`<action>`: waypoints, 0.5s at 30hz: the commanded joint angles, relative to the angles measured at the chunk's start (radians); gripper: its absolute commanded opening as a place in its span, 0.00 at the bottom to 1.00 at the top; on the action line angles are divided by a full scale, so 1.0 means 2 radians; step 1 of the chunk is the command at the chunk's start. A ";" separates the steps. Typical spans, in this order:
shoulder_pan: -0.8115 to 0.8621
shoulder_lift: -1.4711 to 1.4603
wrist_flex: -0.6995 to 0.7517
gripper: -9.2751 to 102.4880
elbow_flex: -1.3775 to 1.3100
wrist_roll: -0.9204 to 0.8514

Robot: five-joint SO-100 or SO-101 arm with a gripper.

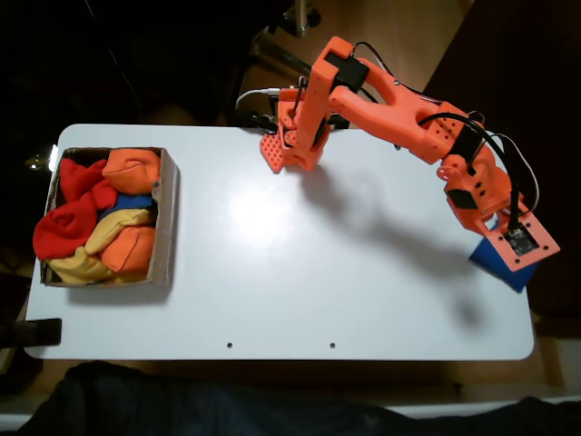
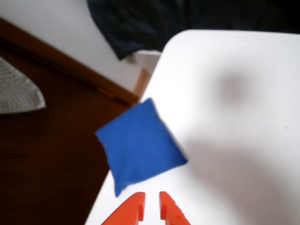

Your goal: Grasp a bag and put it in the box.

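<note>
A royal-blue bag [image 2: 138,145] lies at the table's edge and partly hangs over it; in the fixed view this bag [image 1: 501,263] sits at the table's right edge, half covered by the orange arm's wrist [image 1: 508,232]. My gripper [image 2: 150,208] hovers just short of the bag, its two orange fingertips nearly together with nothing between them. The brown cardboard box [image 1: 168,209] stands at the far left of the table, well away from the gripper.
The box holds several bean bags: orange [image 1: 134,168], red [image 1: 65,227], yellow [image 1: 113,227] and a bit of blue [image 1: 136,202]. The arm's base [image 1: 295,136] is at the table's back edge. Beyond the edge by the bag is dark floor [image 2: 47,154].
</note>
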 commanded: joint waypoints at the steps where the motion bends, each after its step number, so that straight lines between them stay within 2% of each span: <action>1: -0.008 0.002 -0.011 0.12 -0.001 -0.008; 15: -0.032 -0.008 -0.028 0.12 0.016 -0.063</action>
